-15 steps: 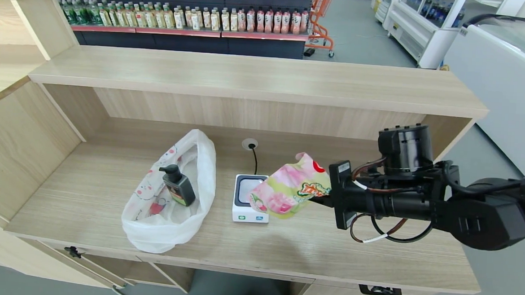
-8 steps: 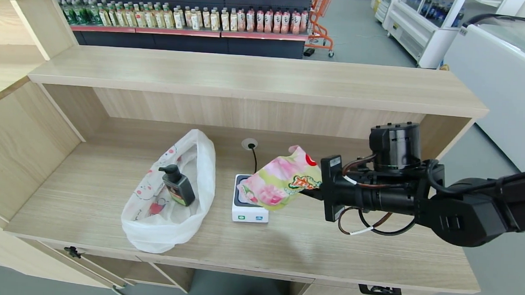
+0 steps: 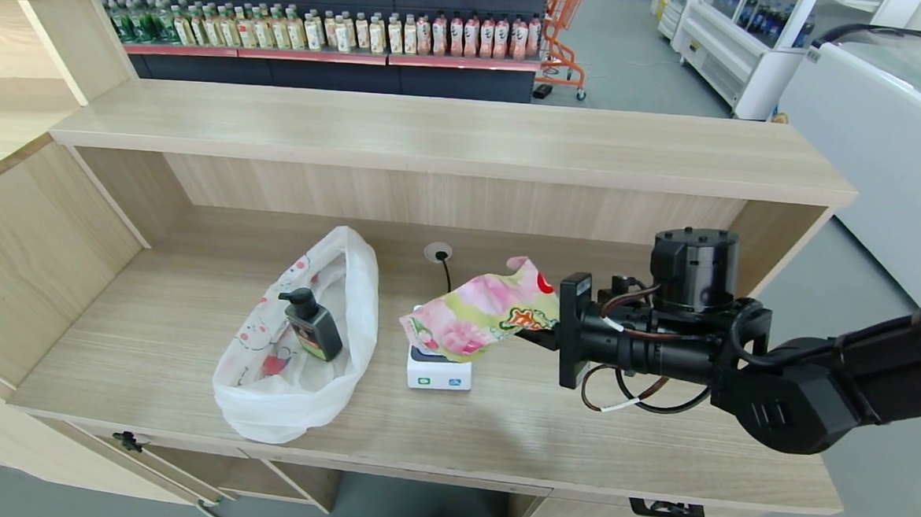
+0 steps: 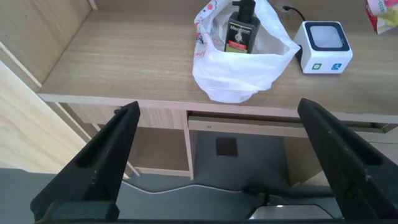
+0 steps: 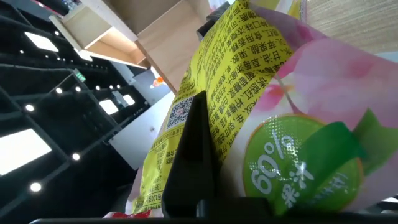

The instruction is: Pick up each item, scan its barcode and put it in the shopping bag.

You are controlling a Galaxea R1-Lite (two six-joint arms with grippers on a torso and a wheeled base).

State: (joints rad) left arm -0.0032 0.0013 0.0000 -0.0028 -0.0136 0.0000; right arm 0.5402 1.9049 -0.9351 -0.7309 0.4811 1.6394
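Right gripper pinches pouch | we find pouch held above scanner, long axis toward bag on its left | left gripper spread.

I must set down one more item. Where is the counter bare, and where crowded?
Bare wood lies between the left side wall and the shopping bag, and on the counter right of the scanner, though the right arm hangs above it. Crowded: the narrow gap between bag and scanner, where the right pincer holds the snack pouch over the scanner.
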